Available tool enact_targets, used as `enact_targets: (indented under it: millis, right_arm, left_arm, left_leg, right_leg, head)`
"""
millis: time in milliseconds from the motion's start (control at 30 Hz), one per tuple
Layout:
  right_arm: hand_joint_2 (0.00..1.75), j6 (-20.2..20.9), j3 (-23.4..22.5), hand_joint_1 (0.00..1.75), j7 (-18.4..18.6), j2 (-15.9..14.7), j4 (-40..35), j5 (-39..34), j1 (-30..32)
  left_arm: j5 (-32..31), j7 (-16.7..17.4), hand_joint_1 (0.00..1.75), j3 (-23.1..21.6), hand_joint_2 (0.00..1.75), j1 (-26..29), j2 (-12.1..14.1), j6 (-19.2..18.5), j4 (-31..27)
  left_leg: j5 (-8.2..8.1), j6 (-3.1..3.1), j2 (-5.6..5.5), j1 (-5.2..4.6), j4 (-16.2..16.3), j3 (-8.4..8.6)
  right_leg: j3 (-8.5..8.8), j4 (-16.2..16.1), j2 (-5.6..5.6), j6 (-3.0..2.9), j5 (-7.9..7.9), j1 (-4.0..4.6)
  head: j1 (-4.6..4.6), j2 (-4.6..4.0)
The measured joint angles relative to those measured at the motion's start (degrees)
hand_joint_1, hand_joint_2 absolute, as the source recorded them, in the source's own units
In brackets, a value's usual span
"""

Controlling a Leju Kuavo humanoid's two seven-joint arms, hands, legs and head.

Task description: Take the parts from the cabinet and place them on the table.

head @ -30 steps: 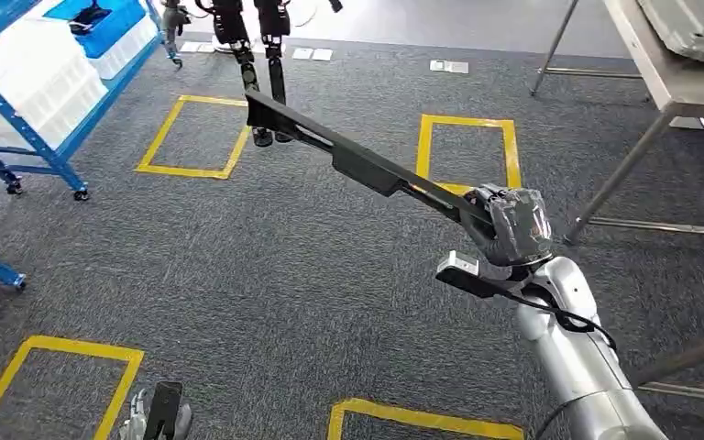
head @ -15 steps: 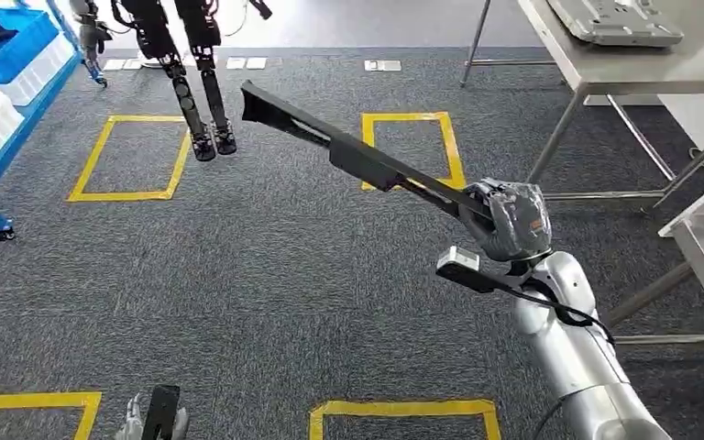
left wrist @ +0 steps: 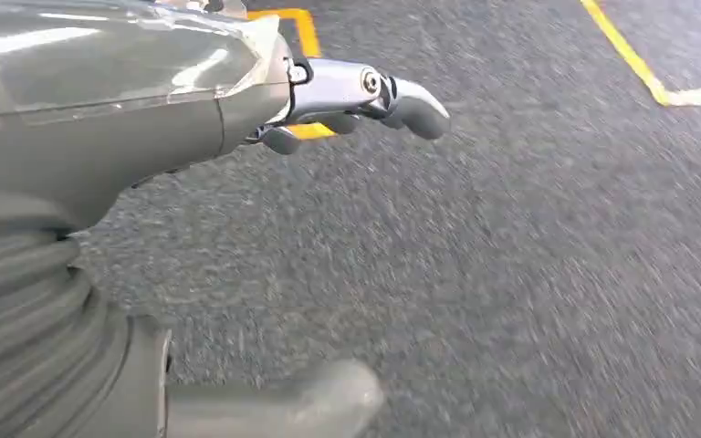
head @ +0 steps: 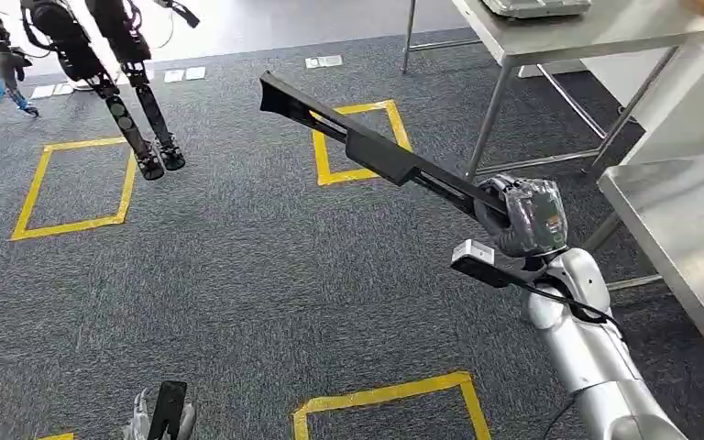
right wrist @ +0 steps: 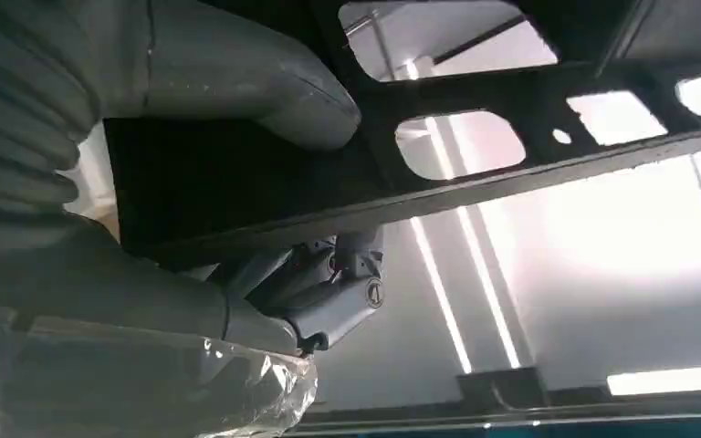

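A long black part (head: pixel 367 151) with cut-out windows juts up and to the left over the carpet, gripped at its near end by my right hand (head: pixel 524 215). In the right wrist view the thumb and fingers (right wrist: pixel 329 292) clamp the same black part (right wrist: pixel 475 155) from both sides. My left hand (head: pixel 160 417) hangs low at the bottom edge of the head view. In the left wrist view that left hand (left wrist: pixel 347 105) holds nothing, its fingers apart above the carpet. A steel table (head: pixel 687 229) stands just to the right of my right arm.
A second steel table (head: pixel 568 32) carrying a grey part stands at the back right, its legs beside the far yellow floor square (head: pixel 353 137). Another humanoid robot (head: pixel 119 87) hangs at the back left. Yellow squares mark the grey carpet.
The whole view has swung to the right: the blue cabinet has almost left the picture and the steel tables have come closer. My right hand keeps its grip on the black part.
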Motion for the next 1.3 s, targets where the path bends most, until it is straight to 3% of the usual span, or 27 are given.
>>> enact_targets:
  millis: [67,133,167,200,267,300,333,400,467,500,533,567,633,667,700,767,800,833,867,967,1000,1033,1067,1133,1167,1233,1300]
  right_arm:
    - [1.75,-0.02,-0.07,1.75,0.00,-0.09,0.04,-0.04,-0.07]
    - [1.75,-0.04,-0.07,1.75,0.00,-0.02,0.07,-0.11,0.13]
    - [1.75,-0.04,-0.07,1.75,0.00,-0.02,0.11,-0.11,0.25]
    - [1.75,-0.04,-0.07,1.75,0.00,-0.04,0.13,-0.11,0.28]
    - [1.75,-0.04,-0.07,1.75,0.00,-0.09,0.18,-0.09,0.27]
    - [1.75,-0.04,-0.07,1.75,0.00,-0.07,0.18,-0.11,0.27]
    - [1.75,-0.02,-0.07,1.75,0.00,-0.04,0.18,-0.13,0.23]
    - [1.75,-0.02,-0.13,1.75,0.02,-0.07,0.20,-0.13,0.18]
    - [1.75,-0.02,-0.39,1.75,0.00,-0.31,0.20,-0.13,0.38]
    - [1.75,-0.02,-0.44,1.75,0.00,-0.39,0.20,-0.11,0.39]
    - [1.75,-0.02,-0.48,1.75,-0.04,-0.55,0.20,-0.13,0.26]
    - [1.75,-0.02,-0.46,1.75,-0.04,-0.46,0.20,-0.13,0.21]
    - [1.75,0.00,-0.44,1.75,-0.02,-0.35,0.24,-0.13,0.39]
    - [1.75,0.00,-0.44,1.75,0.00,-0.33,0.31,-0.13,0.41]
    - [1.75,0.02,-0.42,1.75,0.00,-0.33,0.44,-0.13,0.40]
    - [1.75,0.07,-0.42,1.75,0.00,-0.31,0.48,-0.11,0.17]
    - [1.75,0.09,-0.42,1.75,0.00,-0.22,0.48,-0.09,-0.09]
    - [1.75,0.11,-0.39,1.75,0.00,-0.09,0.48,-0.07,-0.42]
    - [1.75,0.24,-0.37,1.75,0.00,0.20,0.48,-0.02,-0.71]
    - [1.75,0.26,-0.39,1.75,0.00,0.22,0.52,-0.02,-0.78]
    - [1.75,0.26,-0.42,1.75,0.00,0.22,0.50,0.00,-0.83]
    - [1.75,0.26,-0.39,1.75,0.00,0.39,0.50,0.00,-0.99]
    - [1.75,0.33,-0.39,1.75,0.00,0.39,0.52,0.04,-1.06]
    - [1.75,0.42,-0.35,1.75,0.00,0.81,0.55,0.04,-1.04]
    - [1.75,0.44,-0.33,1.75,0.00,0.96,0.59,0.04,-1.01]
    - [1.75,0.70,-0.33,1.75,0.00,1.03,0.66,0.07,-1.02]
    - [1.75,0.77,-0.31,1.75,-0.07,1.05,0.68,0.13,-1.10]
  left_arm:
    - [-0.44,-0.02,0.00,0.00,1.75,0.07,-0.09,-0.02,0.02]
    - [-0.61,0.31,0.00,0.00,1.75,0.09,-0.07,-0.02,0.02]
    - [-0.74,0.39,0.00,-0.02,1.75,0.12,-0.09,-0.02,0.02]
    - [-0.81,0.48,0.00,-0.04,1.75,0.10,-0.11,-0.02,0.02]
    - [-0.83,0.57,0.00,-0.11,1.75,0.02,-0.11,0.00,0.02]
    - [-0.83,0.57,0.00,-0.11,1.75,-0.07,-0.09,0.00,0.02]
    - [-0.83,0.59,0.00,-0.11,1.75,-0.16,-0.04,0.02,0.02]
    - [-0.83,0.59,0.00,-0.11,1.75,-0.21,-0.07,0.07,0.02]
    - [-0.76,0.63,0.00,-0.13,1.75,-0.46,-0.13,0.11,0.00]
    - [-0.83,0.61,0.00,-0.17,1.75,-0.67,-0.29,0.09,0.00]
    - [-0.83,0.61,0.00,-0.18,1.75,-0.72,-0.31,0.11,-0.02]
    - [-0.81,0.61,0.00,-0.18,1.75,-0.69,-0.26,0.13,-0.02]
    - [-0.74,0.61,0.00,-0.17,1.75,-0.51,-0.24,0.15,-0.02]
    - [-0.70,0.61,0.00,-0.17,1.75,-0.48,-0.26,0.17,-0.02]
    - [-0.55,0.61,0.00,-0.17,1.75,-0.46,-0.26,0.17,-0.02]
    - [-0.50,0.48,0.00,-0.18,1.75,-0.46,-0.32,0.17,-0.02]
    - [-0.46,0.35,0.00,-0.17,1.75,-0.46,-0.35,0.17,-0.02]
    - [-0.46,0.22,0.00,-0.17,1.75,-0.45,-0.33,0.17,-0.02]
    - [-0.39,0.09,0.00,-0.17,1.75,-0.37,-0.33,0.20,-0.02]
    - [-0.28,-0.15,0.00,-0.17,1.75,-0.38,-0.31,0.26,-0.02]
    - [-0.28,-0.20,0.00,-0.15,1.75,-0.39,-0.31,0.26,-0.02]
    - [-0.28,-0.26,0.00,-0.17,1.75,-0.41,-0.22,0.28,-0.02]
    - [-0.28,-0.31,0.00,-0.17,1.75,-0.24,-0.28,0.28,-0.02]
    - [0.07,-0.31,0.00,-0.15,1.75,0.17,-0.24,0.31,-0.02]
    - [0.13,-0.31,0.00,-0.13,1.75,0.31,-0.22,0.31,-0.02]
    - [0.22,-0.31,0.00,-0.07,1.75,0.52,-0.22,0.31,-0.02]
    - [0.22,-0.42,0.00,-0.02,1.75,0.49,-0.18,0.31,-0.02]
  left_leg:
    - [-4.62,-0.23,-4.19,0.11,7.15,-2.93]
    - [-8.22,-0.31,-5.19,0.10,15.94,-7.21]
    - [-8.09,-0.14,-5.25,0.10,17.71,-8.25]
    - [-6.58,0.09,-5.32,0.10,16.37,-7.87]
    - [-1.10,0.58,-6.14,0.12,7.18,-3.67]
    - [1.22,0.85,-8.22,0.23,1.99,-1.17]
    - [0.44,0.97,-10.10,0.35,0.54,-0.32]
    - [0.65,0.91,-8.81,-0.06,0.18,-0.40]
    - [1.17,1.58,-7.47,-0.19,-0.41,-0.15]
    - [1.74,2.19,-6.63,0.17,-1.25,0.01]
    - [1.94,2.54,-6.16,-0.01,-1.47,0.11]
    - [1.99,2.62,-5.58,-0.06,-1.48,0.04]
    - [1.97,2.64,-4.06,-0.28,-1.44,-0.10]
    - [1.96,2.64,-3.42,-0.29,-1.43,-0.15]
    - [1.94,2.61,-2.65,-0.29,-1.43,-0.15]
    - [1.80,2.42,-1.25,-0.23,-1.38,-0.10]
    - [1.60,2.12,-0.65,-0.26,-1.21,-0.05]
    - [1.41,1.81,-0.16,-0.59,-1.02,-0.15]
    - [1.09,1.38,0.56,-0.98,-0.73,-0.25]
    - [0.85,0.93,2.47,-0.89,-0.76,0.13]
    - [0.45,0.44,2.24,-0.55,-0.56,-0.05]
    - [-0.99,0.02,-1.39,-0.19,1.12,-0.47]
    - [-3.37,-0.11,-3.67,-0.07,4.70,-2.02]
    - [-7.74,-0.33,-5.15,-0.09,14.28,-6.58]
    - [-8.36,-0.27,-5.24,-0.09,17.30,-8.21]
    - [-5.60,0.19,-5.38,-0.09,15.25,-7.79]
    - [0.09,0.81,-6.81,-0.07,4.83,-2.91]
  right_leg:
    - [-0.02,0.01,1.01,-0.75,0.06,-0.01]
    - [-0.09,0.04,2.48,-0.95,0.15,0.24]
    - [-0.08,0.06,3.38,-0.95,0.16,0.33]
    - [-0.06,0.10,4.19,-0.95,0.16,0.39]
    - [-0.04,0.32,5.85,-0.91,0.18,0.40]
    - [-0.06,0.38,6.52,-0.89,0.18,0.34]
    - [-0.23,0.49,7.04,-0.65,0.30,0.67]
    - [-0.75,0.40,8.13,-0.12,0.62,0.45]
    - [-1.17,-0.23,9.55,0.76,1.18,0.49]
    - [-1.70,0.49,7.38,0.62,0.68,0.58]
    - [-3.10,3.03,3.98,0.31,-0.87,0.85]
    - [-4.71,6.47,2.57,0.12,-2.46,0.82]
    - [-9.49,16.70,1.70,0.10,-6.15,0.59]
    - [-10.56,19.03,1.65,0.43,-6.57,0.56]
    - [-10.13,18.26,1.54,0.88,-6.02,0.44]
    - [-5.25,9.43,0.52,1.97,-2.70,0.25]
    - [-1.97,3.39,-1.97,2.35,-0.97,0.18]
    - [-0.42,0.37,-4.63,2.08,-0.77,0.42]
    - [-0.08,0.29,-3.79,1.42,-0.29,1.12]
    - [-0.58,0.41,-1.56,0.48,-0.11,0.82]
    - [-0.44,0.22,-0.82,-0.02,0.15,0.32]
    - [-0.49,0.22,-0.10,-0.21,0.24,0.14]
    - [-0.49,0.23,0.43,-0.77,0.31,0.14]
    - [-0.54,0.24,1.96,-1.03,0.37,0.29]
    - [-0.53,0.24,2.78,-1.04,0.37,0.36]
    - [-0.47,0.31,4.37,-1.03,0.39,0.45]
    - [-0.42,0.44,5.91,-0.99,0.42,0.44]
  head:
    - [-0.09,0.00]
    - [-0.15,0.00]
    - [-0.15,0.00]
    - [-0.13,0.00]
    - [-0.15,0.00]
    - [-0.17,0.00]
    - [-0.09,0.00]
    - [-0.20,0.00]
    - [-0.13,0.00]
    - [-0.02,0.00]
    - [0.04,0.00]
    - [0.24,0.00]
    - [0.30,0.00]
    - [0.33,0.00]
    - [0.31,0.00]
    - [0.37,0.00]
    - [0.39,0.00]
    - [0.50,0.00]
    - [0.51,0.00]
    - [0.20,0.00]
    - [0.16,0.00]
    - [-0.06,0.00]
    - [-0.11,0.00]
    - [-0.20,0.00]
    - [-0.17,0.00]
    - [-0.20,0.00]
    - [-0.20,0.00]
